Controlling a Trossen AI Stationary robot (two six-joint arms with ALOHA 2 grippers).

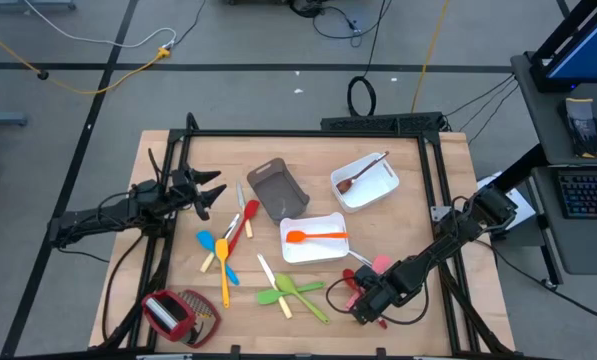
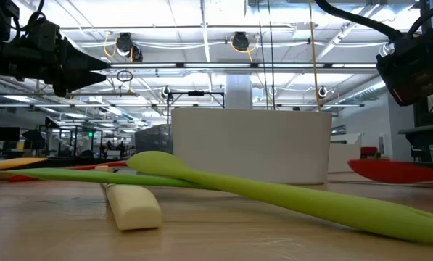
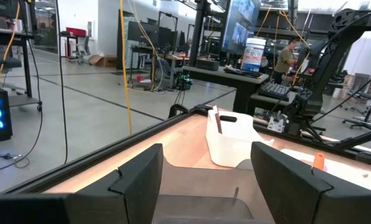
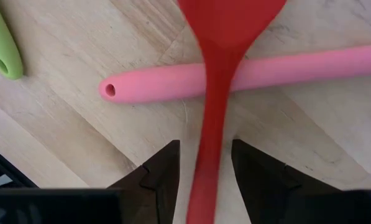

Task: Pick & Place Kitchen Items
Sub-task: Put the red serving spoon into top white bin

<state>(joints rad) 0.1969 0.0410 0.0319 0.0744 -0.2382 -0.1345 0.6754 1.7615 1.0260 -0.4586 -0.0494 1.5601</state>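
My right gripper [image 4: 205, 171] hangs low over the tabletop near its front right corner, and the red spatula [image 4: 217, 99] runs straight up the gap between my two fingers [image 4: 157, 174] — its handle passing between them, its blade pointing away from my wrist. The long axis lies in line with my reach, so the jaws stand square across the handle, one on each side. They are part-open, with wood showing on either side of the handle; whether the pads already touch it I cannot tell, so I count it as not yet gripped. The spatula crosses over a pink utensil [image 4: 173, 84] lying nearly at right angles beneath it (a close here should take the red one alone, I judge, since the pink one lies beyond my fingertips).

My left gripper [image 1: 210, 194] waits part-open and empty near the left edge, beside the grey-brown tray [image 1: 276, 190] — well apart from the spatula, so the right arm is plainly the nearer.
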